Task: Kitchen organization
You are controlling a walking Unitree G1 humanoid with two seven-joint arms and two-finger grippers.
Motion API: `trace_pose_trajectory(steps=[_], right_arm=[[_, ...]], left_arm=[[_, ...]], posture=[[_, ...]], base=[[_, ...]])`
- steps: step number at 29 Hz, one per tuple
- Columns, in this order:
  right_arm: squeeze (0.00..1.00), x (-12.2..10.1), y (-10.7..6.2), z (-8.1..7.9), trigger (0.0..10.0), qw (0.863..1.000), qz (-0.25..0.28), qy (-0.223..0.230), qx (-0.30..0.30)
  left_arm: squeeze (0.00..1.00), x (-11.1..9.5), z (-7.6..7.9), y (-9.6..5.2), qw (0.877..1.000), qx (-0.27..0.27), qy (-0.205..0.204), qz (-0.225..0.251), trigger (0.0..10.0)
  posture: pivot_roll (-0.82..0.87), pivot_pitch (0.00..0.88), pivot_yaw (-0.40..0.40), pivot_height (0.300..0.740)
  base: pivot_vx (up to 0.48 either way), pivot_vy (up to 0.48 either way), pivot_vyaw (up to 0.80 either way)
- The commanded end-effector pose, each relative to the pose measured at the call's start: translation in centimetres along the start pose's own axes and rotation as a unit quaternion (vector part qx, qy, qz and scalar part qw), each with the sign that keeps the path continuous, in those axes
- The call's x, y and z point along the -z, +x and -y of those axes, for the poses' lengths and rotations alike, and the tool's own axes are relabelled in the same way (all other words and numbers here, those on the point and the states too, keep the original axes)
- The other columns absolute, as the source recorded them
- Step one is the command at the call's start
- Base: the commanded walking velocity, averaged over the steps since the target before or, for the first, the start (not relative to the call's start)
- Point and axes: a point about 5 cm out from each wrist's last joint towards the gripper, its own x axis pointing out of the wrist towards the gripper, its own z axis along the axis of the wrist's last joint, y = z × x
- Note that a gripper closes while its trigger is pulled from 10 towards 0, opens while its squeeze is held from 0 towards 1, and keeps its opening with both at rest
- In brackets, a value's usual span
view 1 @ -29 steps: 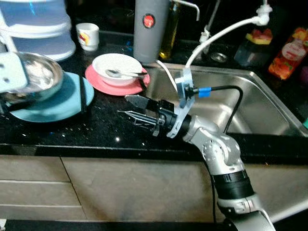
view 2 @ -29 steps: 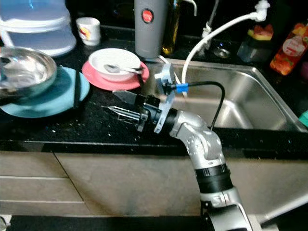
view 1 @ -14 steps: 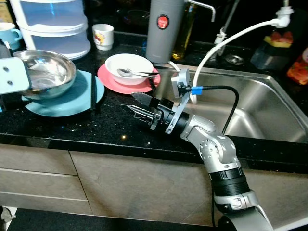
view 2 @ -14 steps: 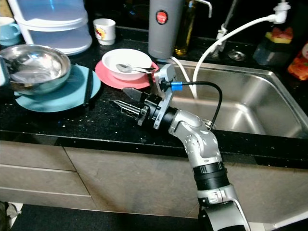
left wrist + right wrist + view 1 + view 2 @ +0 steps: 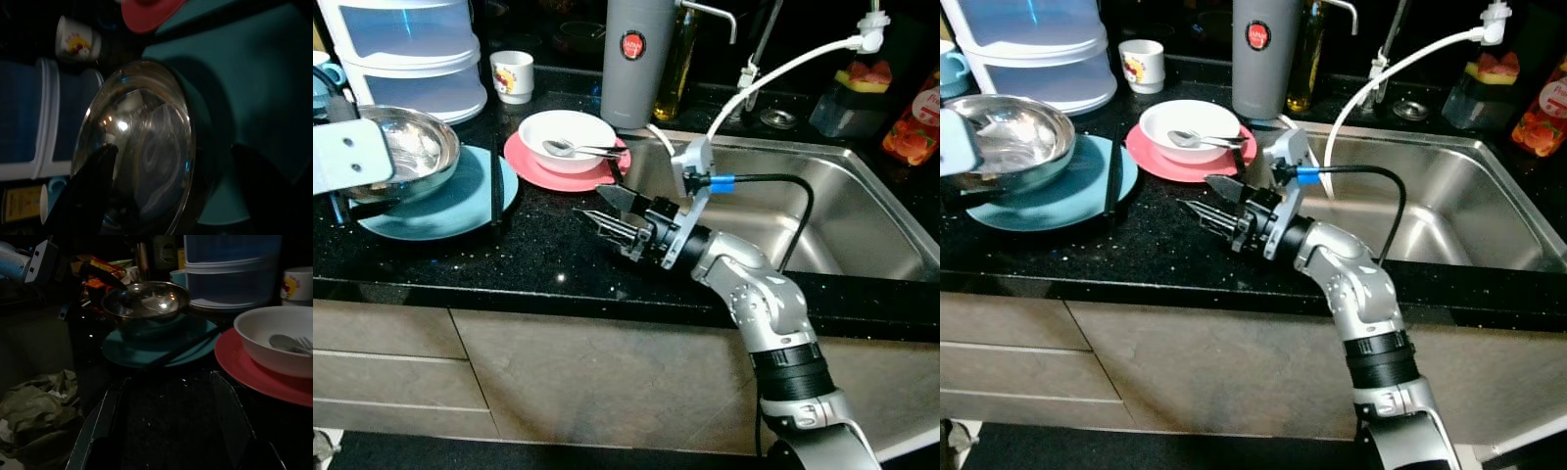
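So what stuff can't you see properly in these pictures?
- Left gripper: its fingers straddle the shiny steel bowl, and the left wrist view is too dark to show contact.
- Teal round plate: partly covered by that bowl.
- Small white mug: its picture is too small to read.
- Red bottle: cut off by the frame edge.
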Motion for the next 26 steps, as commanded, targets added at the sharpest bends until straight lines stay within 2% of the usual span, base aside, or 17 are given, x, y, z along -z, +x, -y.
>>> trace_pose_trajectory(steps=[1, 8, 9, 10, 14, 19, 26], right_arm=[[0.00, -0.2, -0.7, 0.3, 10.0, 1.000, -0.007, -0.003, 0.012], [0.00, -0.4, -1.3, 0.5, 10.0, 1.000, -0.017, -0.007, 0.020], [0.00, -0.4, -1.3, 0.5, 10.0, 1.000, -0.018, -0.008, 0.021], [0.00, -0.4, -1.3, 0.6, 10.0, 1.000, -0.019, -0.008, 0.022], [0.00, -0.5, -1.5, 0.7, 10.0, 0.999, -0.024, -0.013, 0.027], [0.00, -0.6, -1.5, 0.9, 10.0, 0.999, -0.026, -0.020, 0.035], [0.00, -0.6, -1.5, 1.1, 10.0, 0.998, -0.027, -0.026, 0.046]], left_arm=[[0.00, 0.2, 0.3, 0.6, 1.000, 0.008, 0.002, -0.003, 10.0], [0.00, 1.2, 0.4, 1.1, 1.000, 0.017, -0.002, -0.024, 10.0], [0.00, 1.2, 0.4, 1.2, 0.999, 0.022, -0.003, -0.024, 3.8], [0.00, 1.3, 0.5, 1.2, 0.999, 0.028, -0.006, -0.026, 0.0], [0.00, 2.2, 1.1, 1.4, 0.996, 0.069, -0.013, -0.054, 0.0], [0.00, 2.7, 1.7, 1.6, 0.993, 0.097, -0.021, -0.061, 0.0], [0.00, 3.0, 1.7, 1.5, 0.993, 0.099, -0.019, -0.068, 0.0]], posture=[[0.09, 0.073, -0.106, 0.740], [0.07, 0.093, -0.108, 0.740], [0.07, 0.093, -0.108, 0.740], [0.07, 0.093, -0.108, 0.740], [0.06, 0.101, -0.105, 0.740], [0.06, 0.094, -0.098, 0.740], [0.07, 0.089, -0.091, 0.740]], base=[[0.000, 0.000, 0.00], [0.000, 0.000, 0.00], [0.000, 0.000, 0.00], [0.000, 0.000, 0.00], [0.000, 0.000, 0.00], [0.000, 0.000, 0.00], [0.000, 0.000, 0.00]])
